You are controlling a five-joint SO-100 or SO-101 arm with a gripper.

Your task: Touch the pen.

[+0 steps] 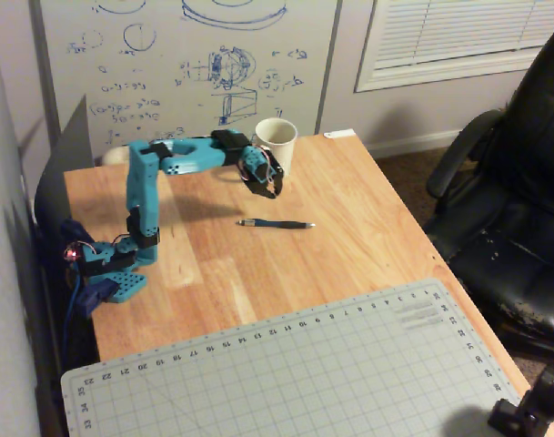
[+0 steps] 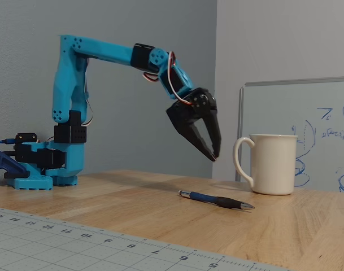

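Fixed view first: nearest the lens lies a pale green cutting mat [image 2: 75, 240] with a printed ruler edge, spread over the front of the wooden table [image 2: 160, 195]. Beyond the mat, the pen [image 2: 217, 200] lies flat on the bare wood, its silvery tip pointing right toward the cream mug [image 2: 272, 164], which stands upright just behind and to the right of it, handle turned left. Pen and mug are apart. Above the pen, clear of the table, hangs the gripper [image 2: 213, 153], its two black fingers pointing down and to the right with a narrow gap between them that closes toward the tips; they look nearly closed and hold nothing, though the angle makes the gap hard to judge. The gripper does not touch the pen. The blue arm [image 2: 104, 52] reaches right from its base [image 2: 36, 172] at the left end of the table. A whiteboard [image 2: 318, 135] leans behind the mug.

Overhead view shows the same order: mat [image 1: 286, 373] in front, then the pen [image 1: 277, 223] lying crosswise near mid-table, the gripper [image 1: 269, 189] behind it and beside the mug [image 1: 276, 141], and a black office chair [image 1: 508, 200] off the table's right side.
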